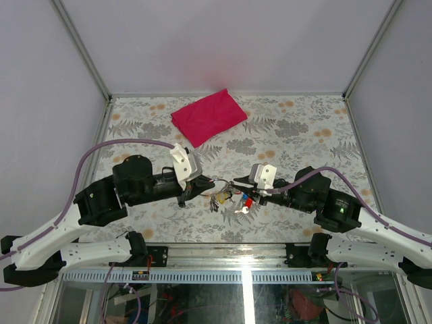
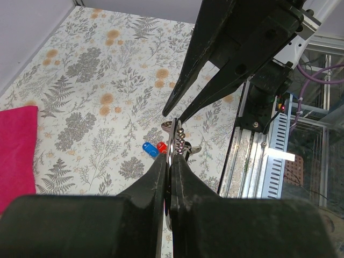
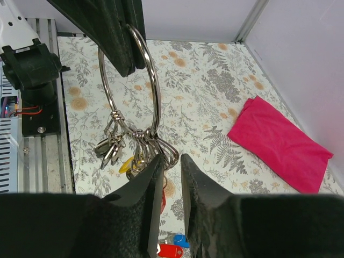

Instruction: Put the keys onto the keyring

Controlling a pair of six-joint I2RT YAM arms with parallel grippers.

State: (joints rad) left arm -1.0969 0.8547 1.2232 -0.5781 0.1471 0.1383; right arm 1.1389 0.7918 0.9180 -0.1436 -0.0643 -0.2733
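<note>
The left claw [image 2: 167,161] is clamped on the keyring [image 3: 156,91] and holds it upright above the flowered table [image 1: 304,135], with the black-headed bunch hanging from its lower curve. The right claw [image 3: 172,161] faces it with its fingers a little apart, tips right at the ring's lower edge; I cannot tell if they touch it. The red key [image 2: 162,147] and blue key [image 2: 149,149] lie side by side on the table below. A pink cloth [image 1: 208,116] lies farther back.
</note>
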